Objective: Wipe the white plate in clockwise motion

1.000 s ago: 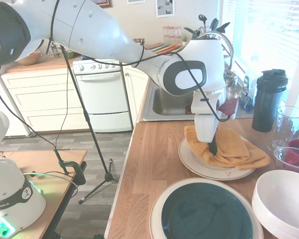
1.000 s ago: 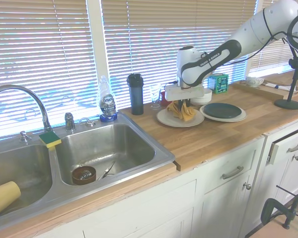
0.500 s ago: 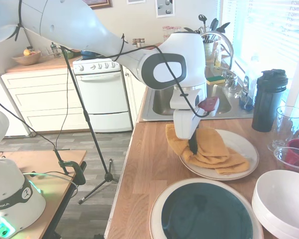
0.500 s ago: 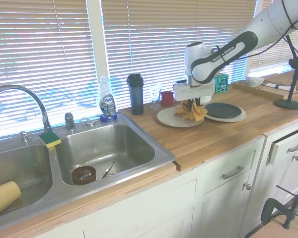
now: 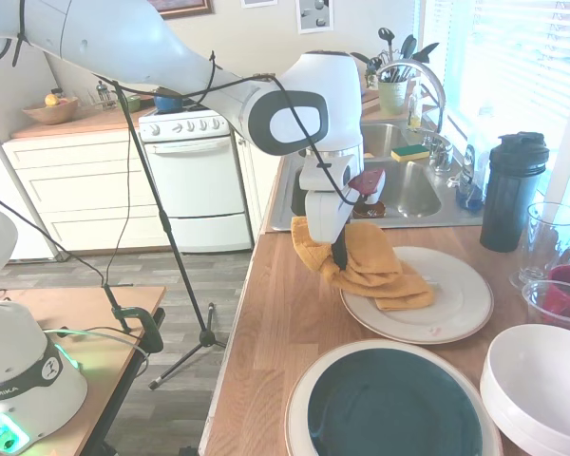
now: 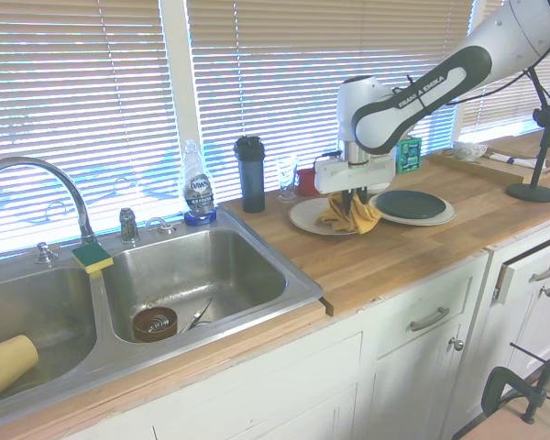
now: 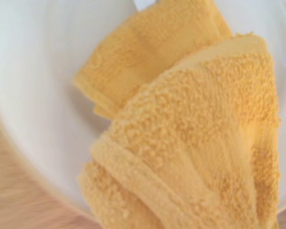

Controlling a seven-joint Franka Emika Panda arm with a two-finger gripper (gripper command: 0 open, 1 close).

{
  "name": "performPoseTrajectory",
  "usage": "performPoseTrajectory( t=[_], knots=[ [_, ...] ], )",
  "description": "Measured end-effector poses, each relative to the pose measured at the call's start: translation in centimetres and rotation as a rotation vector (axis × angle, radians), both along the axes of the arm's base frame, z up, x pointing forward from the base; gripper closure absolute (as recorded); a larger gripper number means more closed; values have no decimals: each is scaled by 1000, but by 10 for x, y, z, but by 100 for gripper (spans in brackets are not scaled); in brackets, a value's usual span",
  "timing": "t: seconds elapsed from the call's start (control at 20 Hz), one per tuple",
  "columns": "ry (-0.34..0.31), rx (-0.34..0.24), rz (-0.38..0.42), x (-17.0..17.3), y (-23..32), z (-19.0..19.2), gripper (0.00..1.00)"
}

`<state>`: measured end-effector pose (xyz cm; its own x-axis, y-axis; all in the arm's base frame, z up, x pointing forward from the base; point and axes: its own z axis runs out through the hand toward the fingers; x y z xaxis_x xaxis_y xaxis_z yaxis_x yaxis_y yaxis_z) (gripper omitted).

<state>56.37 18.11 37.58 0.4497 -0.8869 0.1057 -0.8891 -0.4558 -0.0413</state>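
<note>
1. kitchen, wood counter (image 5: pixel 285 313) by the sink (image 6: pixel 188 275)
2. white plate (image 5: pixel 456 318) lies between sink and teal plate (image 5: pixel 389 408)
3. gripper (image 5: pixel 338 258) pinches a yellow cloth (image 5: pixel 375 271) at the plate's aisle-side rim; plate centre lies windowward of it

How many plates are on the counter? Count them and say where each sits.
2. The white plate lies under the yellow towel, near the sink. The teal-centred plate lies beside it, farther from the sink. Others may be out of view.
</note>
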Motion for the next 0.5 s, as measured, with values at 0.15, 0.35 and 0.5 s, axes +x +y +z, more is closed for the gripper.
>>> performPoseTrajectory(
  t=[0.15,0.35,0.5],
  knots=[
    [-35,23,23,-7,16,23,100],
    [-62,55,71,-29,52,57,100],
    [-66,71,103,-48,79,73,100]
  ],
)
